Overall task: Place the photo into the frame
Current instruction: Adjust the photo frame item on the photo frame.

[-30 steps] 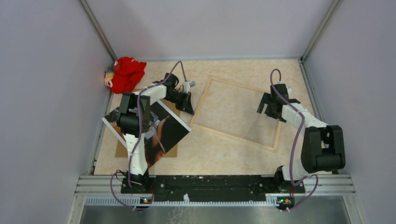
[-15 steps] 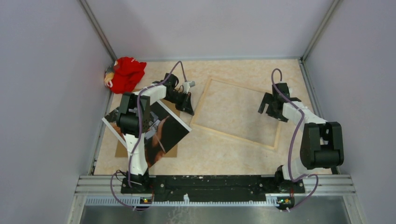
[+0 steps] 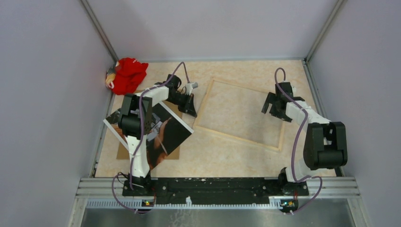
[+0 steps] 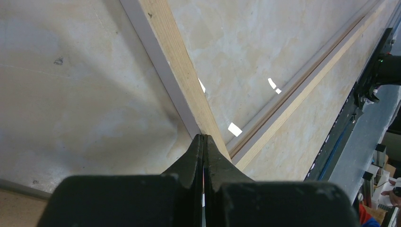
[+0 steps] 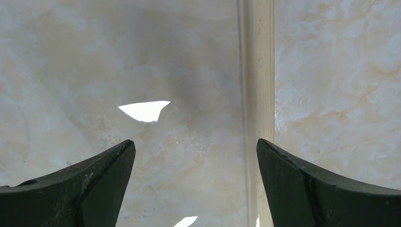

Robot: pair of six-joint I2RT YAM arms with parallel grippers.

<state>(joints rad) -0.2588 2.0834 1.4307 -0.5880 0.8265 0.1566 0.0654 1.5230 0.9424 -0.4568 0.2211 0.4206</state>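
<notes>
Only the top view shows the photo point(image 3: 171, 130): it lies face up on a brown backing board point(image 3: 124, 152), to the left of the left end effector point(image 3: 190, 105) and under that arm. The left wrist view shows the end effector pinched shut, tips at the frame point(image 4: 175, 61) corner. The right end effector point(image 5: 195, 145) gapes wide, the frame's right rail under one finger
</notes>
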